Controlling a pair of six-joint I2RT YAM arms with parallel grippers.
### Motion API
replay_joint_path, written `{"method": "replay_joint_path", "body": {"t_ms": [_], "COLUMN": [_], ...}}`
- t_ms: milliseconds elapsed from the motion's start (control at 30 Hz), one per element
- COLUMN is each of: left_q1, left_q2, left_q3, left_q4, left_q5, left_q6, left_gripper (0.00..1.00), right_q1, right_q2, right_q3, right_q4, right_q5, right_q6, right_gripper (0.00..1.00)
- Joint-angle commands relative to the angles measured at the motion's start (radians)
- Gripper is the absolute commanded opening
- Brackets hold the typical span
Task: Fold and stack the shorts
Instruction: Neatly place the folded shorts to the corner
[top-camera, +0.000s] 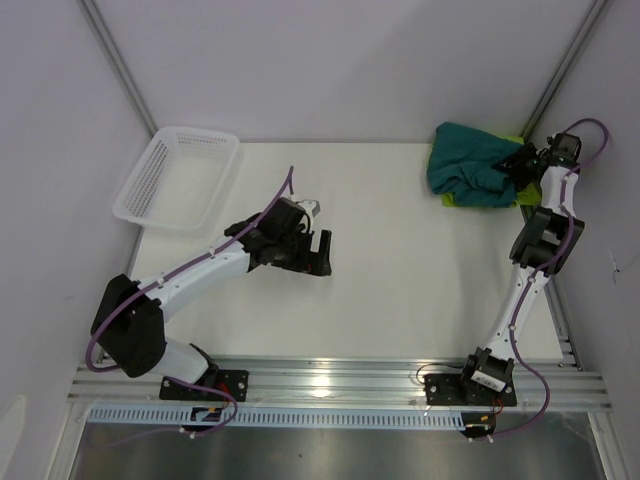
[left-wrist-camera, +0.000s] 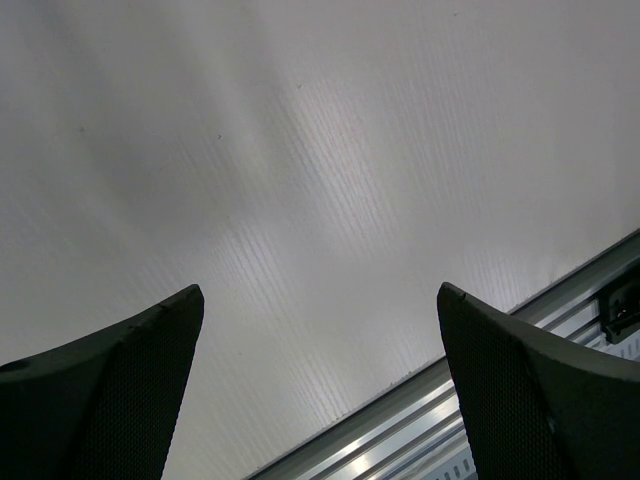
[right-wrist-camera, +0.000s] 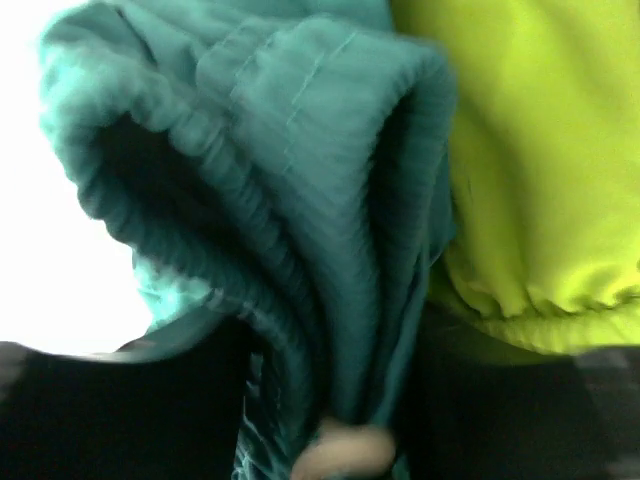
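The dark teal shorts lie crumpled on top of the lime green shorts at the table's far right corner. My right gripper is at the heap's right edge. In the right wrist view the teal waistband is bunched between my right gripper's dark fingers. The lime shorts lie just to the right. How tightly the jaws hold the cloth is blurred. My left gripper hangs open over bare table at mid-left, with nothing between its fingers.
A white mesh basket stands at the far left corner of the table. An aluminium rail runs along the near edge by the arm bases. Walls close in the back and both sides.
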Motion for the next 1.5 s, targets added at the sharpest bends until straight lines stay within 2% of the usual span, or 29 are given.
{"method": "replay_joint_path", "body": {"t_ms": [0, 33, 100, 167, 267, 367, 467, 700, 733, 900, 1067, 1233, 1467], "left_q1": [-0.008, -0.008, -0.008, -0.008, -0.008, -0.008, -0.008, -0.008, -0.008, -0.002, 0.018, 0.028, 0.038], "left_q2": [-0.009, -0.007, -0.004, -0.006, -0.009, -0.01, -0.018, -0.05, -0.064, -0.131, -0.179, -0.185, -0.188], "left_q3": [0.036, 0.035, 0.039, 0.041, 0.041, 0.044, 0.044, 0.021, 0.015, -0.022, -0.057, -0.074, -0.087], "left_q4": [0.003, 0.001, 0.003, 0.001, 0.001, 0.001, 0.003, 0.001, -0.005, -0.014, -0.016, -0.007, 0.01], "left_q5": [0.012, 0.012, 0.012, 0.012, 0.009, 0.012, 0.012, 0.007, -0.005, -0.025, -0.016, -0.003, 0.02], "left_q6": [0.022, 0.022, 0.023, 0.023, 0.023, 0.023, 0.025, 0.034, 0.036, 0.034, 0.037, 0.049, 0.066], "left_gripper": [0.99, 0.99, 0.99, 0.99, 0.99, 0.99, 0.99, 0.99, 0.99, 0.99, 0.99, 0.99, 0.99], "right_q1": [-0.024, -0.024, -0.027, -0.031, -0.036, -0.044, -0.044, -0.059, -0.067, -0.083, -0.091, -0.117, -0.105], "right_q2": [-0.077, -0.088, -0.108, -0.146, -0.18, -0.195, -0.262, -0.486, -0.506, -0.623, -0.769, -0.926, -1.06], "right_q3": [-0.001, -0.006, -0.036, -0.075, -0.052, -0.014, -0.062, -0.391, -0.461, -0.599, -0.835, -1.044, -1.297], "right_q4": [-0.026, -0.005, 0.022, 0.075, 0.095, 0.046, 0.031, 0.153, 0.17, 0.217, 0.319, 0.443, 0.599], "right_q5": [0.06, 0.029, 0.005, -0.043, -0.054, -0.051, 0.006, 0.197, 0.208, 0.259, 0.316, 0.305, 0.297], "right_q6": [-0.01, -0.006, 0.008, 0.017, 0.017, 0.022, -0.015, 0.001, 0.005, 0.036, 0.07, 0.149, 0.257], "right_gripper": [0.58, 0.66, 0.73, 0.99, 0.99, 1.0, 1.0, 0.99, 1.0, 1.0, 1.0, 0.99, 0.99]}}
